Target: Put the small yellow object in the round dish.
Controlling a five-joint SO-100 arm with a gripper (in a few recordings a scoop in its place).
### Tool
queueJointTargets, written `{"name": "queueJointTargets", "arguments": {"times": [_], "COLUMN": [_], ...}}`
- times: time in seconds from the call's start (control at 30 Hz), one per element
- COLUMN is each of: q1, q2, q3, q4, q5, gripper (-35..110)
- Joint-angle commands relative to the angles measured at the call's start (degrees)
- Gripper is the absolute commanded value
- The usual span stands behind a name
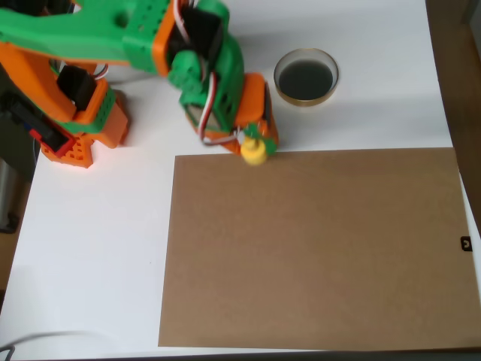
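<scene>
In the overhead view the small yellow object [254,153] sits between the tips of my green and orange gripper [256,144], at the top edge of the brown board. The jaws are closed around it. Whether it rests on the surface or hangs just above it cannot be told. The round dish [306,76], with a gold rim and dark inside, stands on the white table up and to the right of the gripper, a short gap away, with nothing in it.
A large brown board [316,248] covers the lower middle and right of the white table [90,248]. The arm's orange base [71,128] stands at the upper left. The table's right edge runs near the dish side.
</scene>
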Motion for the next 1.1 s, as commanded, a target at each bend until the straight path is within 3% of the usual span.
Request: {"name": "queueJointTargets", "arguments": {"times": [0.0,0.4,1.07], "q1": [-5.8,-18.5,-26.5], "q2": [3.2,-5.2,-25.8], "q3": [-4.1,-8.3,-31.9], "q4": [0.5,0.1,2.0], "q5": [-0.5,1.8,0.7], "gripper": [0,0,0]}}
